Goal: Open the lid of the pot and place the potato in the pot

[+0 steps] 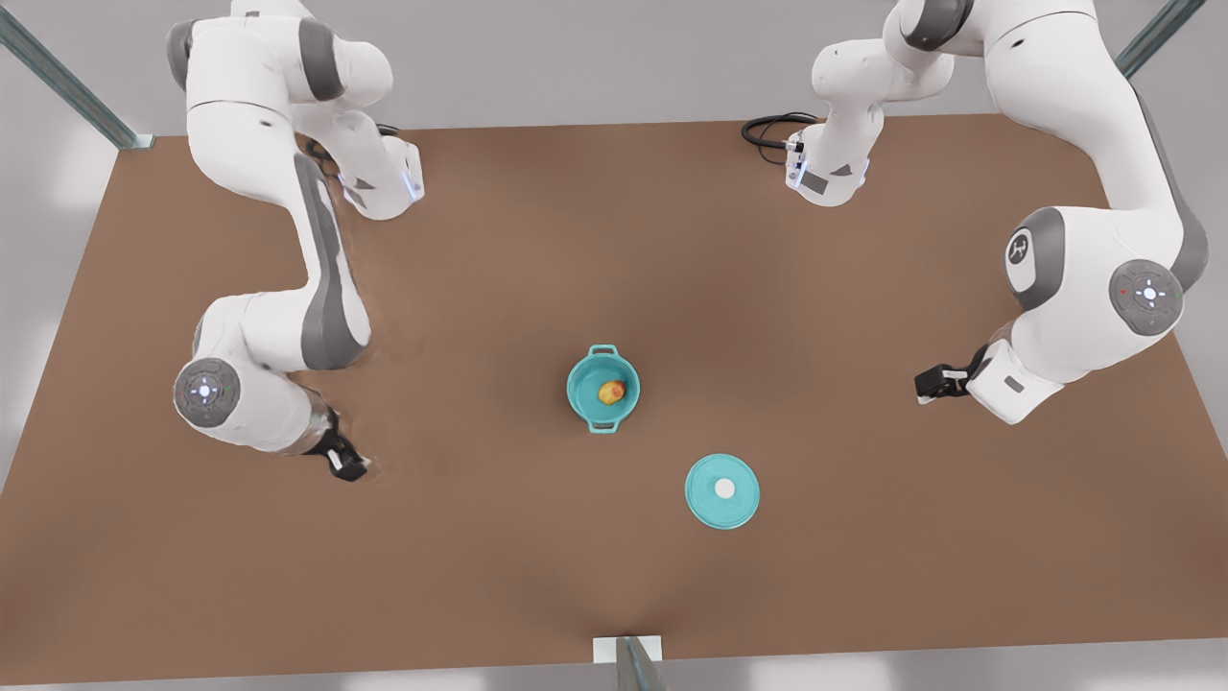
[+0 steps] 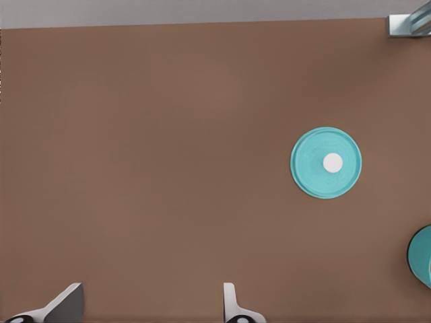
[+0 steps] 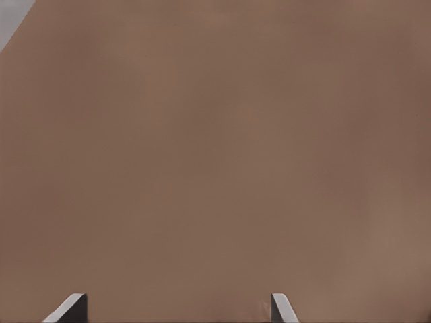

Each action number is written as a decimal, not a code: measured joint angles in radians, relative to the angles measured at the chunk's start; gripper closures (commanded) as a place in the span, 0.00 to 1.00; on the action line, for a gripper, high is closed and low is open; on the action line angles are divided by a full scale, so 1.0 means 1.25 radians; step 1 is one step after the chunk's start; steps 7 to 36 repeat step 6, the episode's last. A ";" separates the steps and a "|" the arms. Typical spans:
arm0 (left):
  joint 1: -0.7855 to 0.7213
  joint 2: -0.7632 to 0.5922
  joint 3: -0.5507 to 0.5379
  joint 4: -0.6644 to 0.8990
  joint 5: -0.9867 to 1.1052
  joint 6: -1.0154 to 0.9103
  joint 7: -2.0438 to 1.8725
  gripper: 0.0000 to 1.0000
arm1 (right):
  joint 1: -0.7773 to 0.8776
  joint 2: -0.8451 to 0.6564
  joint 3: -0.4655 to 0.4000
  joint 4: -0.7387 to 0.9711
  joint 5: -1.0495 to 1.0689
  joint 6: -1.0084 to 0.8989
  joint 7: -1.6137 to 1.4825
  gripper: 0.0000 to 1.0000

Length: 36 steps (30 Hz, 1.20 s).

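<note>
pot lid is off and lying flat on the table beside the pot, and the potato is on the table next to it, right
Not quite. The front view shows the potato inside the pot, not on the table. The rest holds: the pot lid lies flat on the table beside the pot. The left gripper and the right gripper wait open, away from both.

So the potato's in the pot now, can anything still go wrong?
Maybe two things. The pot lid lies flat on the table near the pot; if the open left gripper, at the front view's right, swings across, it might knock either. The potato sits uncovered, so a bumped pot could spill it. The open right gripper waits farther off.
</note>
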 measured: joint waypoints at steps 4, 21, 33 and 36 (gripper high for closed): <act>0.004 0.023 0.000 0.001 -0.006 0.004 -0.002 0.00 | -0.043 -0.128 0.000 -0.171 -0.061 0.024 -0.135 0.00; 0.001 0.027 -0.001 0.002 -0.007 0.008 -0.005 0.00 | -0.042 -0.137 0.001 -0.183 -0.075 0.030 -0.195 0.00; 0.001 0.027 -0.001 0.002 -0.007 0.008 -0.005 0.00 | -0.042 -0.137 0.001 -0.183 -0.075 0.030 -0.195 0.00; 0.001 0.027 -0.001 0.002 -0.007 0.008 -0.005 0.00 | -0.042 -0.137 0.001 -0.183 -0.075 0.030 -0.195 0.00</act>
